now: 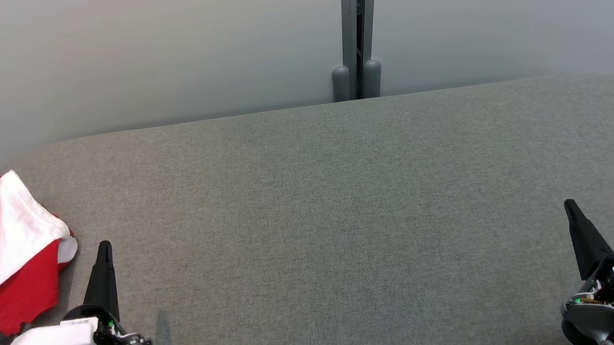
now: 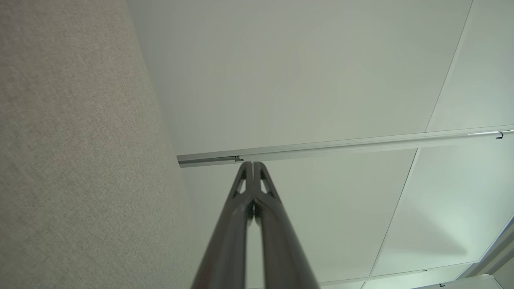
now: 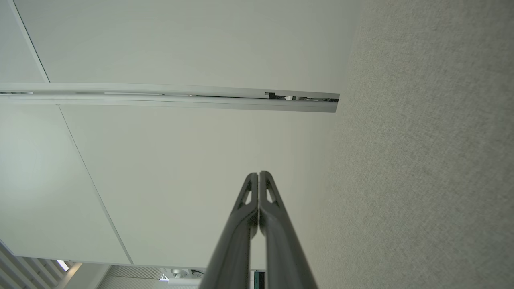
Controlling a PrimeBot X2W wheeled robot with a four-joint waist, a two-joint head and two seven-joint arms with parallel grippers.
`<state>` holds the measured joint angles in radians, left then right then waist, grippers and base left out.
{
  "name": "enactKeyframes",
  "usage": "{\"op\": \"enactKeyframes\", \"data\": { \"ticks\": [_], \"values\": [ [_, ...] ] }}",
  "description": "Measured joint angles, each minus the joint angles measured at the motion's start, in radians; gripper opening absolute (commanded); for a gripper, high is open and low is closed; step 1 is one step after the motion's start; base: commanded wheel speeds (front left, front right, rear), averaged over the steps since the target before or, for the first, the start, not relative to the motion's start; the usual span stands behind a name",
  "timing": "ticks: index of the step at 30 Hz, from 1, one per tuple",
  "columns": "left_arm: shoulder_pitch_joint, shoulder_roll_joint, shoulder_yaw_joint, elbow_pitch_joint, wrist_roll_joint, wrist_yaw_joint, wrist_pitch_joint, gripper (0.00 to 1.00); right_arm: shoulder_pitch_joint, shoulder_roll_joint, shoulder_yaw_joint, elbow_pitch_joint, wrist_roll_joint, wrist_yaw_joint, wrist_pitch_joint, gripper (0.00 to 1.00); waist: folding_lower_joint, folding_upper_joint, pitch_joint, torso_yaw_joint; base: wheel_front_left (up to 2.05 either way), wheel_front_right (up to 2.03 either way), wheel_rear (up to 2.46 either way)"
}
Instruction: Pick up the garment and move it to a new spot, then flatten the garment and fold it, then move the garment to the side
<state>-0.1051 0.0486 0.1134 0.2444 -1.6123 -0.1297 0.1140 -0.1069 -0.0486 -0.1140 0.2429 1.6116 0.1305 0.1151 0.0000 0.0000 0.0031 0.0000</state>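
A red and white garment [image 1: 5,243] lies crumpled at the left edge of the grey fabric table [image 1: 333,220], partly cut off by the head view's border. My left gripper [image 1: 104,248] hovers at the lower left, shut and empty, just right of the garment and apart from it. At the lower right my right gripper [image 1: 570,206] is also shut with nothing in it, far from the garment. In the left wrist view the left gripper [image 2: 252,164] has its fingers pressed together. The right gripper [image 3: 258,174] looks the same in the right wrist view.
A pale wall panel stands behind the table, with a grey vertical post [image 1: 357,34] at its middle. The table's rounded far corners show at the left and right. Both wrist views look along the table surface toward the wall panels.
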Motion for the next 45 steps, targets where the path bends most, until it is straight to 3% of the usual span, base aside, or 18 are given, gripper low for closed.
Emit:
{"op": "enactKeyframes", "data": {
  "ticks": [45],
  "values": [
    [0.0,0.0,0.0,0.0,0.0,0.0,0.0,0.0,0.0,0.0,0.0,0.0,0.0,0.0,0.0,0.0,0.0,0.0,0.0,0.0,0.0,0.0,0.0]
  ]
}}
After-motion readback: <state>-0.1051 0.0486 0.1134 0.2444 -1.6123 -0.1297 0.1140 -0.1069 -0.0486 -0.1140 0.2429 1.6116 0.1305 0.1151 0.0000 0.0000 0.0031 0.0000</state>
